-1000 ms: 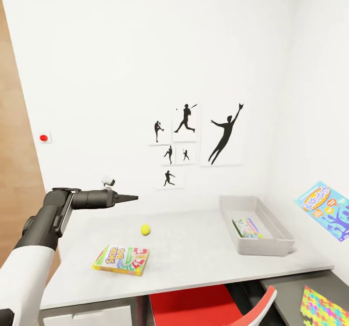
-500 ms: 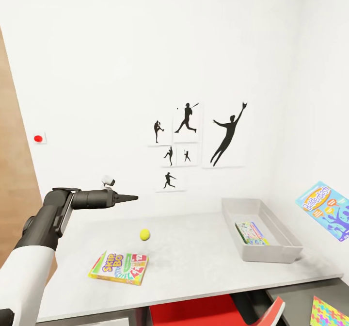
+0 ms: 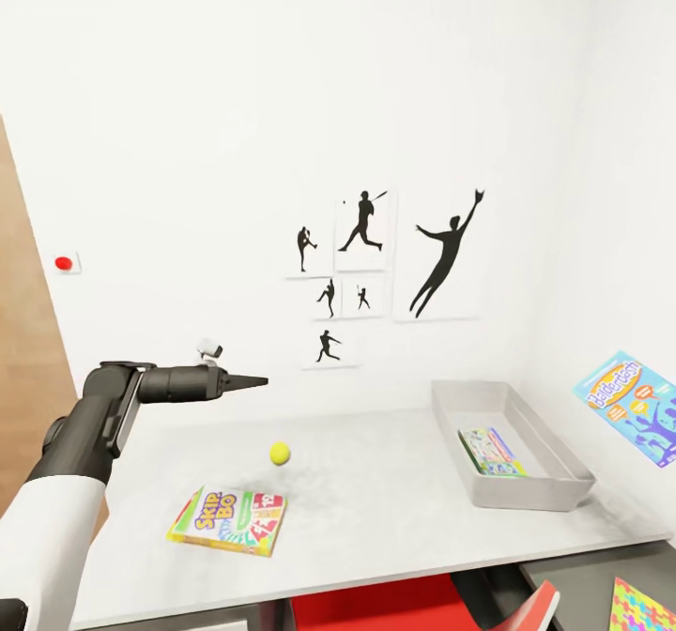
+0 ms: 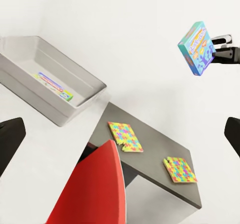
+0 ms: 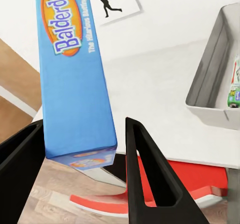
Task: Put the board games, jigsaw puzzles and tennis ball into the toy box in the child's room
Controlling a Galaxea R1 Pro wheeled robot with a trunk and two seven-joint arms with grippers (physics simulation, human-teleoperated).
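Blue board game (image 5: 75,74) pinched upright between right claw (image 5: 82,184) fingers; judged stiff, light, smooth-faced, slip risk; toy box (image 5: 212,69) ahead; left claw (image 4: 120,134) spread, empty.

Black fingers (image 5: 145,174) clamp blue board game (image 5: 75,79) (lettered Balderdash).

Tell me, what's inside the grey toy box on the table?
Inside the toy box lies one flat game box with a green edge, resting on the bottom. The near wall hides a little of the floor, so I can't tell what, if anything, sits right behind it.
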